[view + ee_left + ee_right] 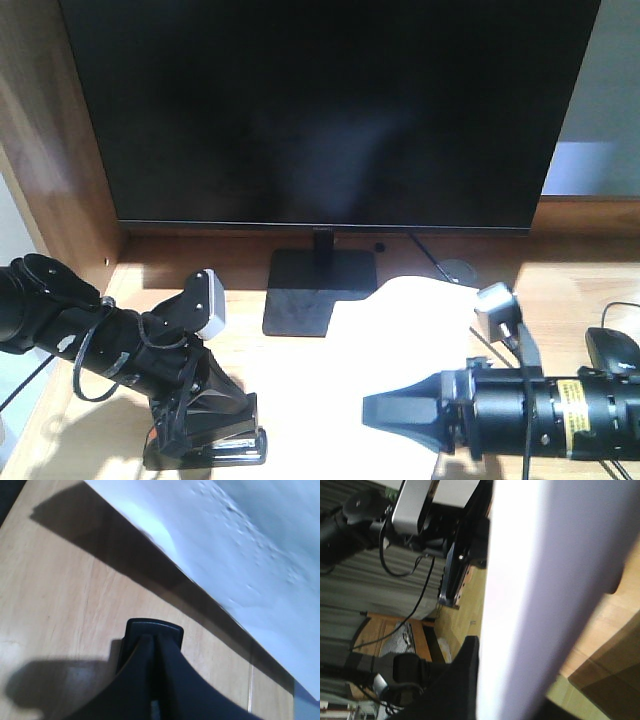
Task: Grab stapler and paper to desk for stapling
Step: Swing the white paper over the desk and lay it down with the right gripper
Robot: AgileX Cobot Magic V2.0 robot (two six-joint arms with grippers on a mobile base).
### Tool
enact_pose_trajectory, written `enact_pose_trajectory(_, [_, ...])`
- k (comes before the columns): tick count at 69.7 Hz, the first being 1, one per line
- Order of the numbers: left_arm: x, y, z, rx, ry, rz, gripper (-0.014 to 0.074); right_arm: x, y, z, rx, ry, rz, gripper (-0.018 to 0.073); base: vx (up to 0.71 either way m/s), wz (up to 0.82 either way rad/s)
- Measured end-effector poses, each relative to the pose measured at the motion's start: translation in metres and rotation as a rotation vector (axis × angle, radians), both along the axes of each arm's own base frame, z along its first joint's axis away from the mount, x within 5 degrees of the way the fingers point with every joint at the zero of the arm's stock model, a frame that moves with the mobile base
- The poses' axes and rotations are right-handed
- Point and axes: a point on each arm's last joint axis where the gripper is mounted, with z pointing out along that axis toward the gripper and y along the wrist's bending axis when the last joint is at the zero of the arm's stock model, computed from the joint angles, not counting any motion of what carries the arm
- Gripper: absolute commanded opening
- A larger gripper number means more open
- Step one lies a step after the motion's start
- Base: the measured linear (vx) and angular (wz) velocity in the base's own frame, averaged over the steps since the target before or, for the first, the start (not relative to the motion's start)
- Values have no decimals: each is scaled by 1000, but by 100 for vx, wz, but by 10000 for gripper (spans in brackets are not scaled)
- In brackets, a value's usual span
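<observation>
The black stapler (215, 447) rests on the light wooden desk (560, 290) at the lower left, with my left gripper (200, 425) shut on it from above. In the left wrist view the two fingers (135, 680) meet over the stapler's rounded black end (152, 628), which sits on the desk (60, 580) beside the paper (240, 545). The white paper (400, 340) lies in front of the monitor stand. My right gripper (385, 410) is shut on it, level and pointing left. The right wrist view shows the sheet (535, 595) running between the fingers, one finger (462, 680) visible.
A large dark monitor (320, 110) on a black stand (315, 290) fills the back of the desk. A black mouse (612, 350) lies at the right edge, behind my right arm. A wooden side wall (50, 150) closes the left.
</observation>
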Motion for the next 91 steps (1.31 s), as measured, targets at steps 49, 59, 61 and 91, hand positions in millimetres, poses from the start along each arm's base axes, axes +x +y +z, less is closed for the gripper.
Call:
enact_pose_trajectory(49, [0, 0, 0, 0, 0, 0, -6, 4, -4, -60, -247, 46, 118, -2, 0, 0])
enact_pose_trajectory(59, [0, 0, 0, 0, 0, 0, -6, 6, -4, -62, -248, 0, 128, -2, 0, 0])
enact_pose_trajectory(61, [0, 0, 0, 0, 0, 0, -6, 8, -4, -61, -247, -12, 129, -2, 0, 0])
enact_pose_trajectory(91, [0, 0, 0, 0, 0, 0, -6, 38, 0, -61, -236, -60, 111, -2, 0, 0])
